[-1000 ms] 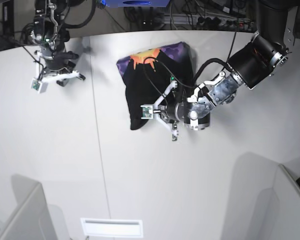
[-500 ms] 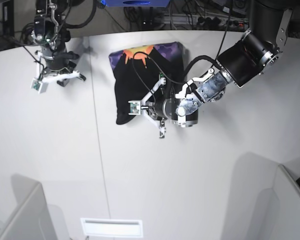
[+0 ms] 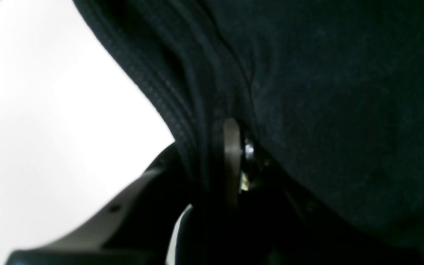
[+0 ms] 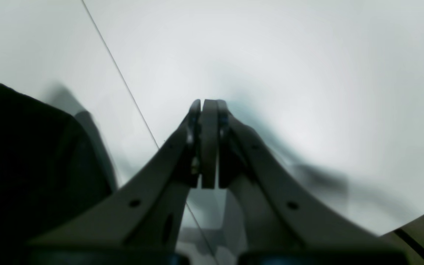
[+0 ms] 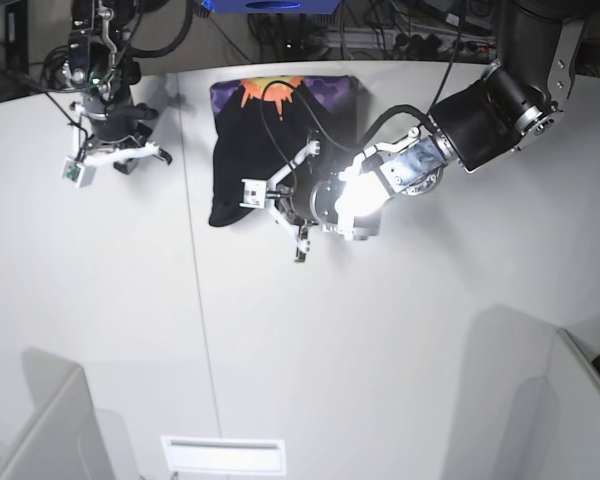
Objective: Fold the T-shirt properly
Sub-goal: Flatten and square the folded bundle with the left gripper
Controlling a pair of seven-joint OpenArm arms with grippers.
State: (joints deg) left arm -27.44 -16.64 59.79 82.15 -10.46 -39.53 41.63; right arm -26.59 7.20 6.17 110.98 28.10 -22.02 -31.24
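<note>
Lay bunched at the far middle of the table (image 5: 400, 350): the T-shirt (image 5: 242, 160), black, print at its far edge. Soft, limp, light; likely best taken at a hem or corner. Left gripper (image 3: 234, 154) clamped on its ribbed edge. Right gripper (image 4: 207, 110) shut, empty, far left, well apart.

From the base view I see even overhead light on the white table (image 5: 380, 350), with one blown-out glare spot on the left arm's wrist (image 5: 352, 196) that washes out detail there. Soft shadows sit beside the right arm (image 5: 105, 120). My left wrist view is harsh: the table burns to pure white while the T-shirt (image 3: 326, 92) is nearly black, close and soft. The right wrist view is bright, fairly sharp, bluish, with smeared shadows beyond the right gripper (image 4: 208, 106).
</note>
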